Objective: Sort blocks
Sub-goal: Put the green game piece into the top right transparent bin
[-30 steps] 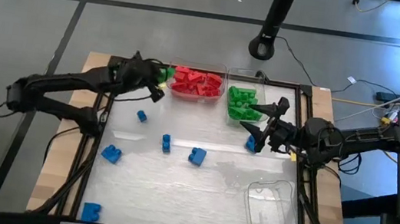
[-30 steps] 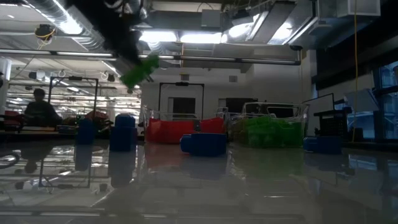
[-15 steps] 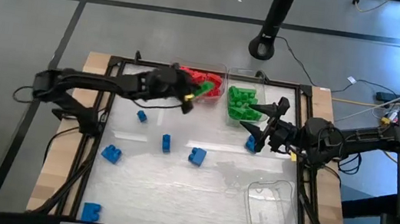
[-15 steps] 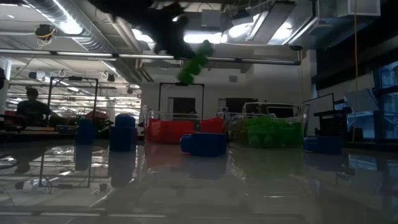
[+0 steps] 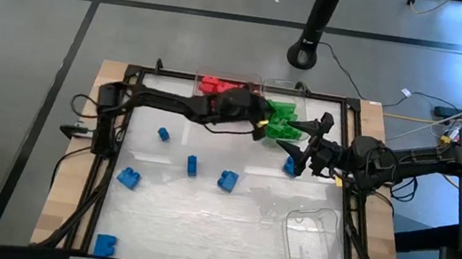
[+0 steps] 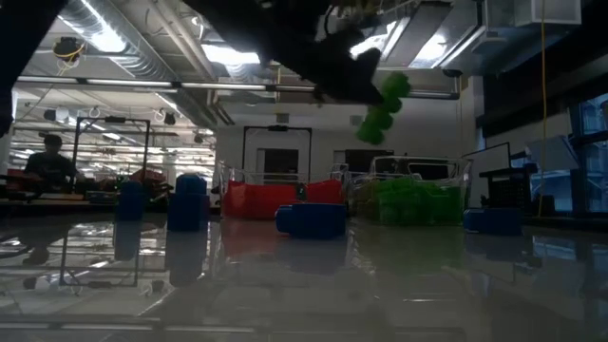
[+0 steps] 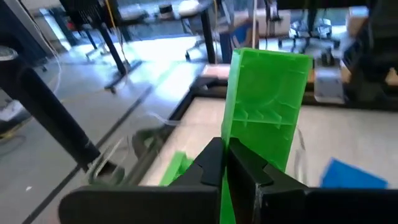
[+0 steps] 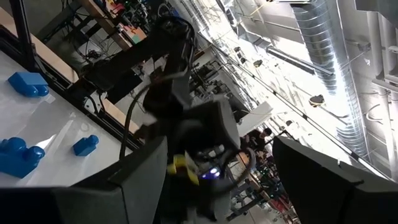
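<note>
Table (image 5: 201,224), seen from above, left to right.

Blue blocks lie loose on the white surface: one at the near left corner (image 5: 105,244), one farther up on the left side (image 5: 127,177), a small one (image 5: 163,134) beside the left arm, another small one (image 5: 192,166) toward the middle, and a larger one (image 5: 227,179) just right of it. All five sit apart from each other.

The left arm reaches from the left edge across the far side of the table. Left gripper (image 5: 261,123) is clamped tight on a green block (image 5: 270,117), holding it in the air at the boundary between the two far bins. In the left wrist view the green block (image 7: 264,102) stands upright above the pinched fingers (image 7: 208,165). In the low view it hangs well above the table (image 6: 382,106).

Red bin (image 5: 212,82) at the far edge, partly hidden by the arm, holds red blocks. Just to its right, the green bin (image 5: 293,87) holds a pile of green blocks (image 5: 285,123).

Right gripper (image 5: 301,143) waits near the green bin with its jaws spread and nothing between them; a blue block (image 5: 290,166) lies right by one fingertip.

An empty clear bin (image 5: 315,248) sits at the near right corner.
</note>
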You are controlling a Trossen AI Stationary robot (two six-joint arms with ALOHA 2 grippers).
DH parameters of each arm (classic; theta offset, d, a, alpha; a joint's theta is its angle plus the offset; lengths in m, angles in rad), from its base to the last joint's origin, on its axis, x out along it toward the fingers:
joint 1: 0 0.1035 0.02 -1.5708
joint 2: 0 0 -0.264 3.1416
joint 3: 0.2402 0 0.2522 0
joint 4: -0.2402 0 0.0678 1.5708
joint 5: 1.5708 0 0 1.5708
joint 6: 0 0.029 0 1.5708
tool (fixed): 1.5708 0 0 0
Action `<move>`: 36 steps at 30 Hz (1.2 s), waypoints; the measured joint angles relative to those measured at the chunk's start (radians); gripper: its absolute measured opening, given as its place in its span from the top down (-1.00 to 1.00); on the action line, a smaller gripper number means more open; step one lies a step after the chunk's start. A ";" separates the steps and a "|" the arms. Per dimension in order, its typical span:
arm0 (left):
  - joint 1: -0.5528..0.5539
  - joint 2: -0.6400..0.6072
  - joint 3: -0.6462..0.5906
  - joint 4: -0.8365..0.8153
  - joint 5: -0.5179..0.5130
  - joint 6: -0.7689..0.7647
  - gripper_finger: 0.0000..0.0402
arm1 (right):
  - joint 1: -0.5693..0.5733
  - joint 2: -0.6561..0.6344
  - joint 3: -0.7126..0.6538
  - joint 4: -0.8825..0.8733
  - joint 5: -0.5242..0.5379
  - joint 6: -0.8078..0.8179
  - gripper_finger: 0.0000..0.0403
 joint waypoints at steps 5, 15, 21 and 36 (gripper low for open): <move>0.010 0.078 0.017 0.144 -0.001 0.010 0.89 | 0.000 0.000 0.000 -0.013 0.000 0.000 -0.44; 0.010 0.078 0.040 0.061 -0.001 0.016 0.32 | 0.000 0.000 0.000 -0.016 0.000 0.000 -0.44; -0.010 0.025 0.040 -0.011 -0.001 0.034 0.13 | 0.000 0.000 0.000 -0.017 0.000 0.000 -0.44; -0.206 -0.404 -0.166 -0.535 -0.223 -0.093 0.27 | 0.000 0.000 0.000 -0.042 -0.029 0.005 -0.44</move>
